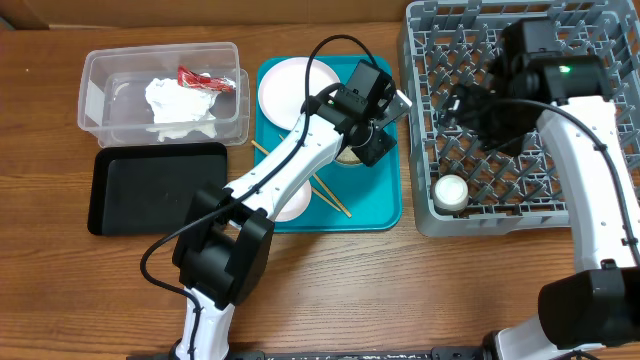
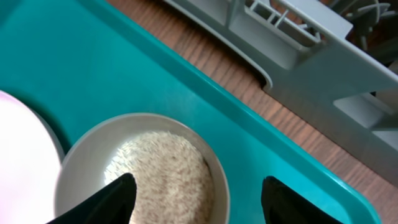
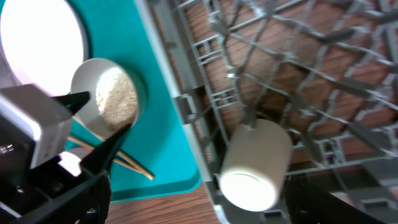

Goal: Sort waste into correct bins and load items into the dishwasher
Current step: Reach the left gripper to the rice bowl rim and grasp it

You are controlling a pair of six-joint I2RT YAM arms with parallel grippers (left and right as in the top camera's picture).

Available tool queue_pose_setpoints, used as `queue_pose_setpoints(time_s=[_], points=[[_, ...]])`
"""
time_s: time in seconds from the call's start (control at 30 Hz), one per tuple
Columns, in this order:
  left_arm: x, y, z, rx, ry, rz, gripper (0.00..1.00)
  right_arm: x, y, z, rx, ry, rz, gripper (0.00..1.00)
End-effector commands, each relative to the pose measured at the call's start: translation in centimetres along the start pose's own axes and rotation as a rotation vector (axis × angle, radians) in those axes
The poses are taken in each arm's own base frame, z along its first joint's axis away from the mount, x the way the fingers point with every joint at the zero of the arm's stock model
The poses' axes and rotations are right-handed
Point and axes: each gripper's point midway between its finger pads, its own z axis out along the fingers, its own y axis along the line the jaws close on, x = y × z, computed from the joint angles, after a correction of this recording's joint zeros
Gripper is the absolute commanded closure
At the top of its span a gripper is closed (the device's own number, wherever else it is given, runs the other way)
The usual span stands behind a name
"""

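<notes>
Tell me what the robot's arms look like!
Both arms are smooth white tubes with chunky black joints. The left arm has a thin black cable looping over it, and black pointed fingers. The right arm shows a tiny green light.

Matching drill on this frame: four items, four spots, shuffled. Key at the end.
Items
1. crumpled napkin
2. small white cup
3. rice bowl
4. black tray

Spots
A. on the teal tray
B. directly on the wooden tabletop
C. inside the clear tub
D. in the grey rack

Pairs: 1-C, 2-D, 3-A, 4-B
</notes>
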Motion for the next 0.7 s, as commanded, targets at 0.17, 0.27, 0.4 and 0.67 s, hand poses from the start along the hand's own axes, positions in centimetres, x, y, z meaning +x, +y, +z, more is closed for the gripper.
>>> queue_pose_setpoints(time_s=[0.17, 0.27, 0.4, 0.67], points=[[1.8, -0.7, 3.6, -0.031, 0.081, 0.147, 0.40, -0.3, -0.8, -2.2, -0.005, -0.050, -0.008, 0.09], [1.6, -1.6, 3.6, -0.085, 0.100, 0.191, 0.41, -0.3, -0.9, -2.2, -0.004, -0.048, -0.008, 0.09], [1.8, -2.8, 4.2, -0.105, 0.126, 0.223, 0.42, -0.2, -0.9, -2.2, -0.004, -0.047, -0.008, 0.09], [2.1, -2.4, 4.6, -0.134, 0.137, 0.192, 0.46, -0.1, -0.9, -2.2, -0.002, -0.043, -0.012, 0.09]])
